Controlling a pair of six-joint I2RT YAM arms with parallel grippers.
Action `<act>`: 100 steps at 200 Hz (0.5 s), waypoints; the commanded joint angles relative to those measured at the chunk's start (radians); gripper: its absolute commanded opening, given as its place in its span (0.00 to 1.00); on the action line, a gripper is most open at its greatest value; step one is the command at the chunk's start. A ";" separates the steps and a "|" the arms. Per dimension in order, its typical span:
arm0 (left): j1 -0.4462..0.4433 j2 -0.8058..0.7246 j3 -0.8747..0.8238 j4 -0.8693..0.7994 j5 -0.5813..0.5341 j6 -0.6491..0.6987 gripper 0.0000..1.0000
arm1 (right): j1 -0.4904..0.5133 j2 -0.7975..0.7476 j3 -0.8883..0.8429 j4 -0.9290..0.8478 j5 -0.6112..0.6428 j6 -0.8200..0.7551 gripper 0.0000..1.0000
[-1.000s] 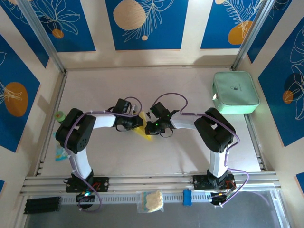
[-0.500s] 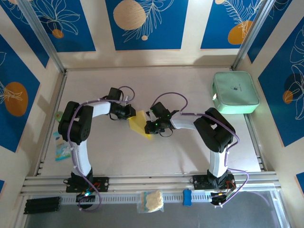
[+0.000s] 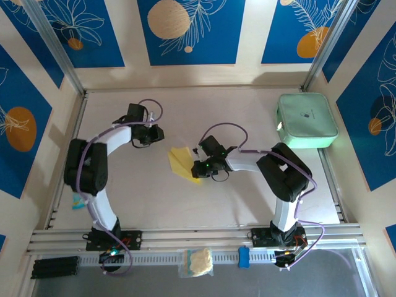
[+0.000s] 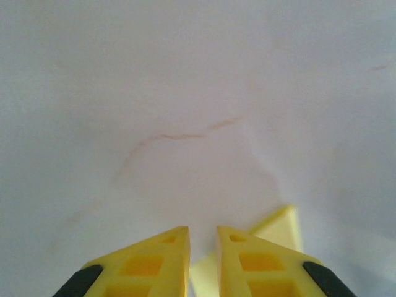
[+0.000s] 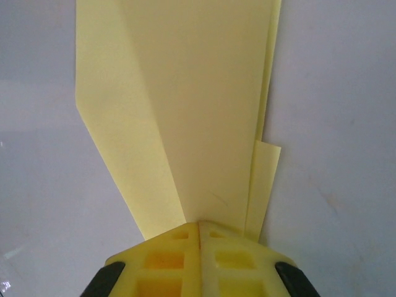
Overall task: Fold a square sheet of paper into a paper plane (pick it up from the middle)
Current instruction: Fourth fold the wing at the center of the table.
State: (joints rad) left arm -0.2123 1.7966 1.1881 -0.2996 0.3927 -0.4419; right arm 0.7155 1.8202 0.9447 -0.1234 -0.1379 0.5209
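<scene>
The yellow paper plane (image 3: 179,159) lies flat near the table's middle as a narrow, layered dart. In the right wrist view the paper plane (image 5: 198,111) fans out ahead of the fingers. My right gripper (image 3: 197,167) is shut, and its tips (image 5: 199,226) rest on the plane's narrow near end. My left gripper (image 3: 156,133) hangs up and to the left of the plane, clear of it. Its jaws (image 4: 202,232) stand slightly apart with nothing between them. A corner of the plane (image 4: 281,226) pokes out behind the left fingers.
A mint-green case (image 3: 306,120) sits at the back right. A cream wad in a clear bag (image 3: 197,262) and a blue piece (image 3: 244,257) lie on the front rail. A small packet (image 3: 78,199) lies by the left edge.
My left gripper has pulled off the plane and swung up and to the left, its jaws parting a little. The right gripper and the plane have stayed put.
</scene>
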 commanded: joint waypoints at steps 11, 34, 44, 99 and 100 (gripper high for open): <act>-0.037 -0.152 -0.133 0.097 0.104 -0.130 0.20 | 0.003 0.000 -0.087 -0.145 -0.011 -0.060 0.03; -0.104 -0.163 -0.232 0.226 0.150 -0.242 0.20 | -0.012 -0.011 -0.083 -0.114 -0.039 -0.055 0.03; -0.140 -0.151 -0.250 0.255 0.150 -0.265 0.19 | -0.017 -0.010 -0.078 -0.105 -0.050 -0.051 0.03; -0.262 -0.039 -0.249 0.260 0.084 -0.288 0.17 | -0.037 0.004 -0.052 -0.099 -0.073 -0.041 0.03; -0.264 -0.036 -0.250 0.260 0.082 -0.288 0.16 | -0.036 0.003 -0.052 -0.099 -0.074 -0.041 0.03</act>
State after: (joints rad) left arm -0.4583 1.7195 0.9356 -0.0635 0.4969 -0.7040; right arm 0.6884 1.7905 0.9047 -0.1364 -0.2100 0.4889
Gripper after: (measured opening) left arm 0.173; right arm 0.048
